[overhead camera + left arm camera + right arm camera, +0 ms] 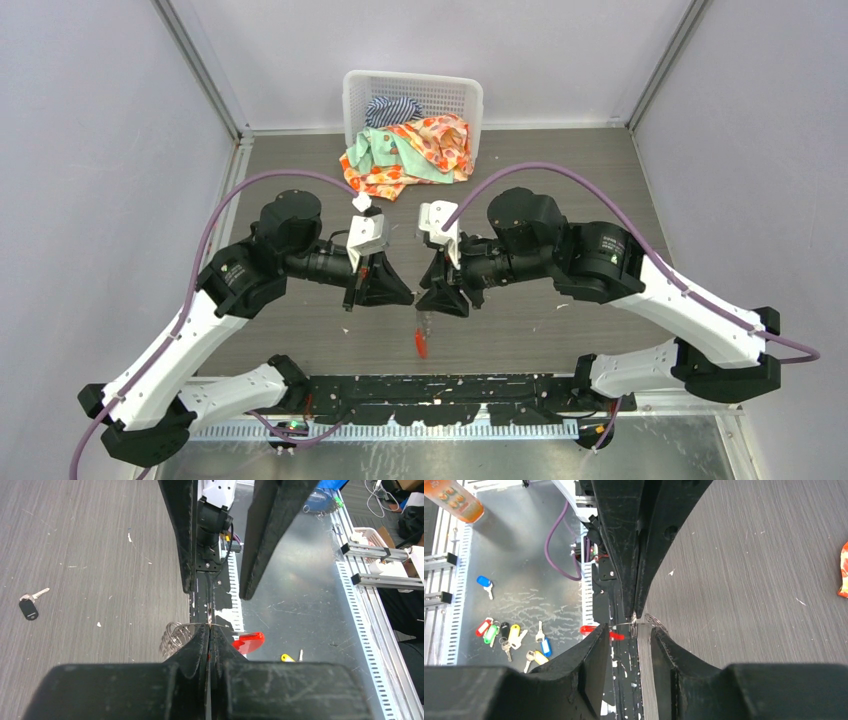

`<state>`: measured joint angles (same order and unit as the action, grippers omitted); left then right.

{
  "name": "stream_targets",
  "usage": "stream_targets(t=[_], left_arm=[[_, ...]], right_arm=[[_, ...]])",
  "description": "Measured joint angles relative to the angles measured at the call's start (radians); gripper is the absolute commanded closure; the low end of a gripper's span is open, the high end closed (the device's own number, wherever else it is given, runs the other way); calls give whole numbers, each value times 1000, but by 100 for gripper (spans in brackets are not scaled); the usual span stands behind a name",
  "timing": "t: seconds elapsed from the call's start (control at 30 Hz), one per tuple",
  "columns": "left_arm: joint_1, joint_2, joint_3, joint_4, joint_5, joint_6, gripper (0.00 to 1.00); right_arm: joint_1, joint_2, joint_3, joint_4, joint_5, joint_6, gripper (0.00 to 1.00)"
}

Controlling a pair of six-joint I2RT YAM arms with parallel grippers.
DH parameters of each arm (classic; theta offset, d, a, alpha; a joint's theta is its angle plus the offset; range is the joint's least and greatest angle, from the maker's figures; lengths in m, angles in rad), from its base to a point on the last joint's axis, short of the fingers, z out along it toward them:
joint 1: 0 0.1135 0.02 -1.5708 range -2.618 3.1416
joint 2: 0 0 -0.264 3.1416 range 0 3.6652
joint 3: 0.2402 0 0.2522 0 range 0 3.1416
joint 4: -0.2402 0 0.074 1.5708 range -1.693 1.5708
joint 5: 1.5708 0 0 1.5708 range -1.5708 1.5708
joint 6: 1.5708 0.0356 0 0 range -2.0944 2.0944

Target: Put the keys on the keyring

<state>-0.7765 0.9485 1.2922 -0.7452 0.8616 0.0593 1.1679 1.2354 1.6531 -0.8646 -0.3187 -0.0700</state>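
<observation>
My left gripper [209, 627] is shut on the thin wire of the keyring [176, 634], held above the table's near edge. The ring's silvery pieces fan out to the left of the jaws and its red tag [248, 641] hangs to the right. In the top view the tag [421, 342] dangles below the two meeting grippers. My right gripper [630, 630] faces the left one with its jaws open, fingertips on either side of the ring wire [644, 621]. A black-headed key [28, 608] lies on the table, under my right arm.
A white basket [412, 88] spilling coloured cloths [410, 150] stands at the back of the table. Beyond the table's near edge, several tagged keys [509, 636] and a blue-tagged key [484, 582] lie on a metal shelf. A yellow-tagged key [286, 657] lies there too.
</observation>
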Motion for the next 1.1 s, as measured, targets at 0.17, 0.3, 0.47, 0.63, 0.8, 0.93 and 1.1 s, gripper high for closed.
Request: stream_targets(t=[0.17,0.3,0.47,0.63,0.8,0.93,1.1], left_arm=[[0,0,0,-17,13,3,100],[0,0,2,-20,18,3,100],[0,0,2,-19,21,2,100],[0,0,2,-18,22,2,100],[0,0,2,-15,22,1,100],[0,0,2,-15,22,1,100],[0,0,2,-11,22,-3,100]], right_arm=[[-34,5,29,-16,-49,0,60],[-44,20,41,-21,-74,0,59],[-47,47,42,-27,-93,0,58],[-53,55,42,-27,-107,0,62],[-58,55,42,-26,-124,1,66],[-59,56,42,-27,-138,1,67],[-59,67,42,-26,-151,2,68]])
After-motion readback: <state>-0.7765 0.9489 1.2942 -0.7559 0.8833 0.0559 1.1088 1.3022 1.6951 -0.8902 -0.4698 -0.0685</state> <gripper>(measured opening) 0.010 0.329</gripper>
